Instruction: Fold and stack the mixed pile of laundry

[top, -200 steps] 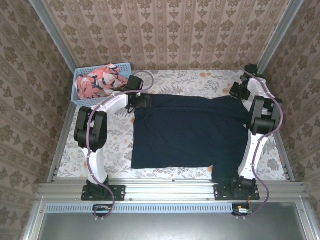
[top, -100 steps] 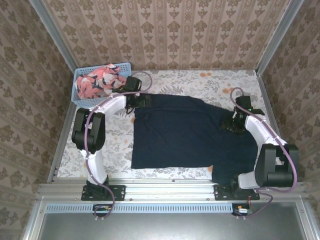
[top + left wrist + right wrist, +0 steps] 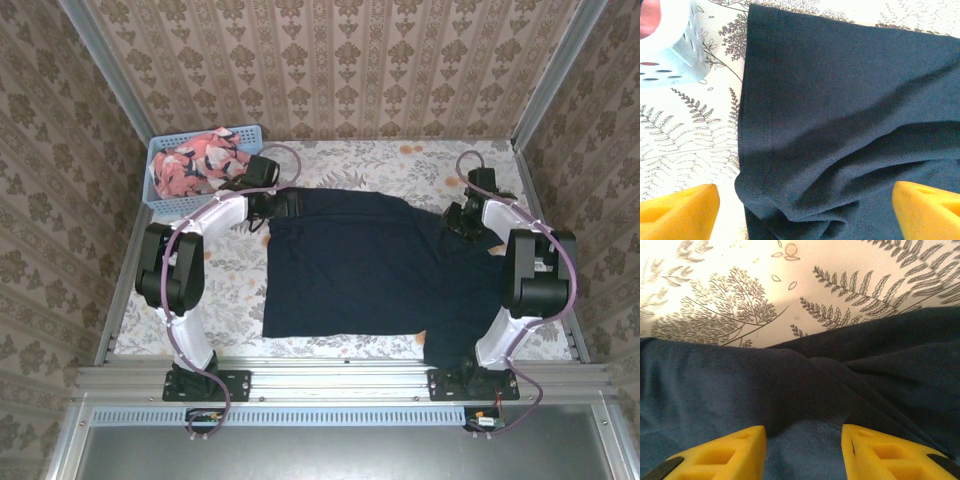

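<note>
Fern-print tabletop (image 3: 225,290): navy garment (image 3: 370,265) spread flat at centre; coral-pink garment (image 3: 200,165) heaped in basket (image 3: 153,180). Left jaws wide apart over far-left corner, right jaws apart over far-right edge. Step, likely: first fold. Next: pinch both far corners.

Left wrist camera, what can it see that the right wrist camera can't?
Left wrist view: a corner of the light blue perforated plastic basket and the plain dark navy garment's stitched hem. Right wrist view: small orange petals printed on the cloth-covered table. Both: the navy garment, fern-print table, and yellow fingers standing apart.
</note>
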Action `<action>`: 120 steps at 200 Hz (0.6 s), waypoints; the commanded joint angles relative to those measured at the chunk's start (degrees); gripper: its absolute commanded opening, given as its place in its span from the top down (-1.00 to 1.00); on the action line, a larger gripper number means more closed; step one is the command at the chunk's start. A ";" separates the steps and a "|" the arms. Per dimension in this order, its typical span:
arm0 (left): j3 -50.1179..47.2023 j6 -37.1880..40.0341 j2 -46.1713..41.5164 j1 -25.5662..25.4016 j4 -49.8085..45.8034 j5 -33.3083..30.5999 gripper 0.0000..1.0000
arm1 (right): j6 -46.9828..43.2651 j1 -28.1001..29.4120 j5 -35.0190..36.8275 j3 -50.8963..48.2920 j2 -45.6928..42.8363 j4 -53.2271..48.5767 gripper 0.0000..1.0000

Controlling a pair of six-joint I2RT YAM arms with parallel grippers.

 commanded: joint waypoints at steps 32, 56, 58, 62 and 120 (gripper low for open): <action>-0.83 -1.18 -1.93 0.21 -1.04 -0.46 -0.81 | -1.35 -0.52 6.70 -0.25 -3.07 -0.71 0.02; -0.89 -1.45 -1.87 -0.13 -1.03 -0.64 -0.81 | -2.63 -4.26 6.64 -2.16 -5.17 -0.57 0.02; -0.88 -1.48 -1.82 -0.13 -1.03 -0.65 -0.81 | -2.66 -4.64 6.38 -2.33 -5.20 -0.44 0.02; -0.88 -1.48 -1.74 -0.15 -1.03 -0.68 -0.80 | -2.59 -5.41 5.78 -2.60 -5.16 -0.32 0.03; -0.08 -1.49 -0.99 -0.92 -1.42 -0.68 -0.81 | -2.09 -7.78 0.31 -4.27 -2.87 2.56 0.09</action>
